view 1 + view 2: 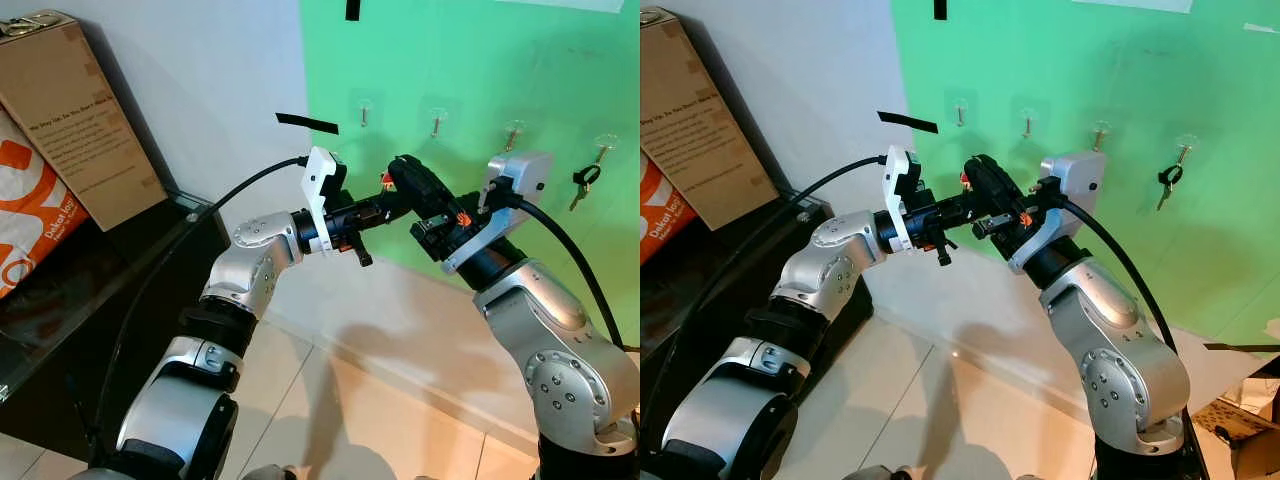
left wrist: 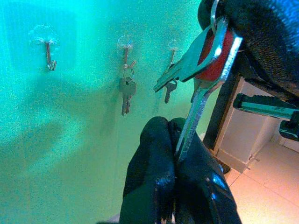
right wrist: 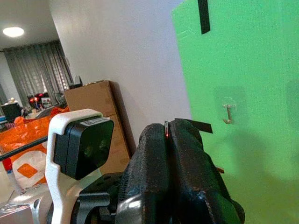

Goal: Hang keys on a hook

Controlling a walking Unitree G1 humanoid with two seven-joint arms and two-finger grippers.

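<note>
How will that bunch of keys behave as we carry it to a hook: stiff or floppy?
Probably floppy: the keys fan out loosely from one ring. Probably light: thin flat metal with a small red tag. Possibly slippery: the left gripper pinches only one blade tip, so it may twist while the right gripper holds the top.

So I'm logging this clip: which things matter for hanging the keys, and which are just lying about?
Job: keys pinched by both grippers, left gripper, right gripper, wall hooks.
Lying about: cardboard box, orange bag, keys already hung.
</note>
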